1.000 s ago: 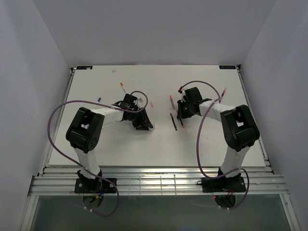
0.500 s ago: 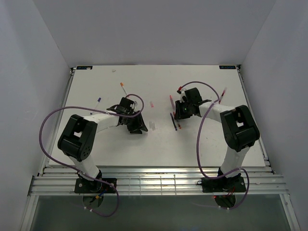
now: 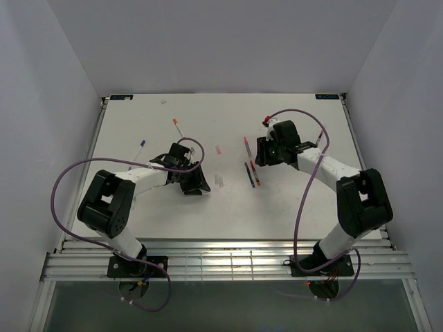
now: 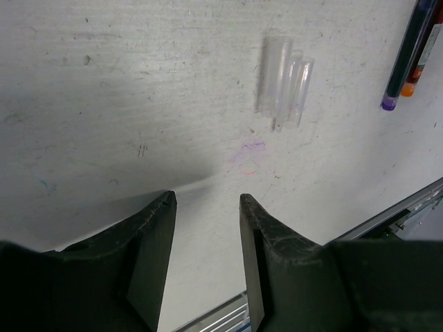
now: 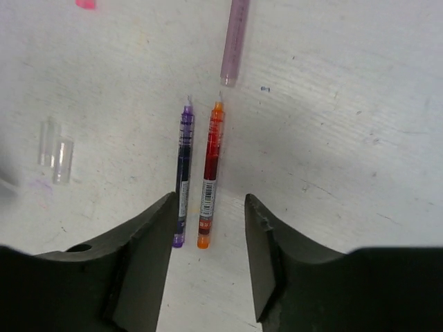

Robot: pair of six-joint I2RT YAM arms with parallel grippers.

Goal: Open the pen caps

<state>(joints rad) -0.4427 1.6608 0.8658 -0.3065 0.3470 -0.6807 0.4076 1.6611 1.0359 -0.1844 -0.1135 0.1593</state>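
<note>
Two pale translucent pen caps [image 4: 284,83] lie side by side on the white table, a little ahead of my open, empty left gripper [image 4: 208,207]. In the top view the caps [image 3: 219,181] sit right of the left gripper [image 3: 201,185]. A purple pen [image 5: 183,176] and a red pen [image 5: 210,173] lie parallel on the table just ahead of my open, empty right gripper [image 5: 210,207]. A pale pink pen [image 5: 234,41] lies beyond them. In the top view the right gripper [image 3: 261,160] is beside the two pens [image 3: 252,173].
A small pink cap [image 3: 219,149] lies mid-table. An orange-tipped pen [image 3: 178,128] and a blue-tipped pen [image 3: 141,146] lie at the far left. A reddish pen [image 3: 246,146] lies left of the right gripper. Purple cables loop over both arms. White walls enclose the table.
The left gripper has drawn back to the left, uncovering the two pale caps on the table. The right gripper has pulled back up and right off the purple and red pens.
</note>
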